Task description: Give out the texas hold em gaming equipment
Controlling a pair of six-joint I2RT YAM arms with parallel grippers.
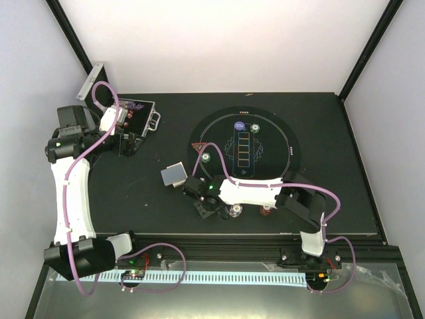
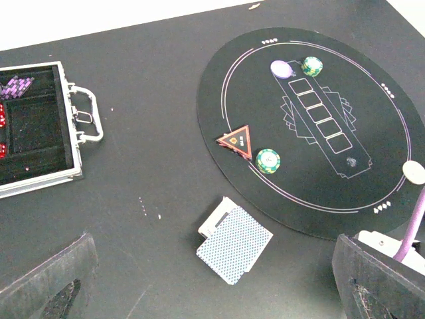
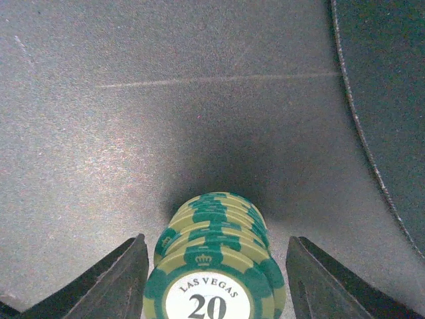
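Green chip stack (image 3: 212, 232) stands between the right gripper's (image 3: 219, 279) spread fingers; they should close squarely, low on its sides. Left gripper (image 2: 212, 239) spread, empty.

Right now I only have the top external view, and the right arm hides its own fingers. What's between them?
Observer: A leaning stack of green poker chips, its end face reading LAS VEGAS 20, sits between the right gripper fingers.
Operator: Is it clamped?
Observer: Cannot tell; both fingers sit close beside the stack.
Operator: And the left gripper?
Observer: Wide open, nothing between its fingers.
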